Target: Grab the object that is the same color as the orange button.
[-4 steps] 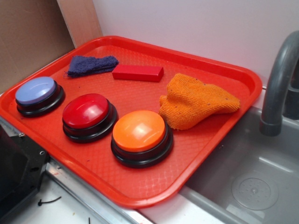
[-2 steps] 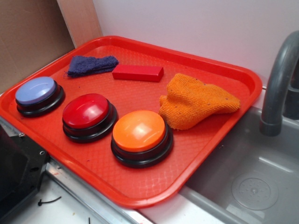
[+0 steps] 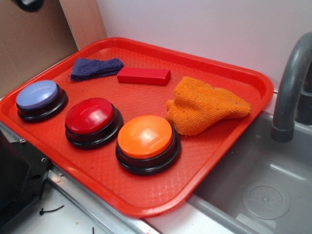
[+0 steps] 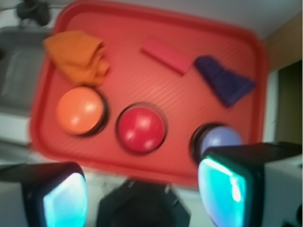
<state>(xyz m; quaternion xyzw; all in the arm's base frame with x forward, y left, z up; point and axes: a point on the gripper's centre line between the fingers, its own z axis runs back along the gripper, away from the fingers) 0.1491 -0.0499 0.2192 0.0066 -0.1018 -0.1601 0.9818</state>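
Note:
The orange knitted cloth (image 3: 202,105) lies crumpled on the red tray (image 3: 146,195) at its right side, beside the orange dome button (image 3: 145,137). In the wrist view the cloth (image 4: 75,56) is at the upper left, above the orange button (image 4: 79,110). My gripper (image 4: 142,198) is high above the tray's near edge, open and empty, with its teal pads (image 4: 221,191) wide apart. In the exterior view only a dark bit of the arm (image 3: 28,4) shows at the top left corner.
A red dome button (image 3: 90,117) and a pale blue dome button (image 3: 38,95) sit left of the orange one. A dark blue cloth (image 3: 95,67) and a red block (image 3: 144,75) lie at the tray's back. A grey sink (image 3: 263,185) and faucet (image 3: 290,87) are on the right.
A dark part of the arm has come into the exterior view at the top left corner. Nothing on the tray has moved.

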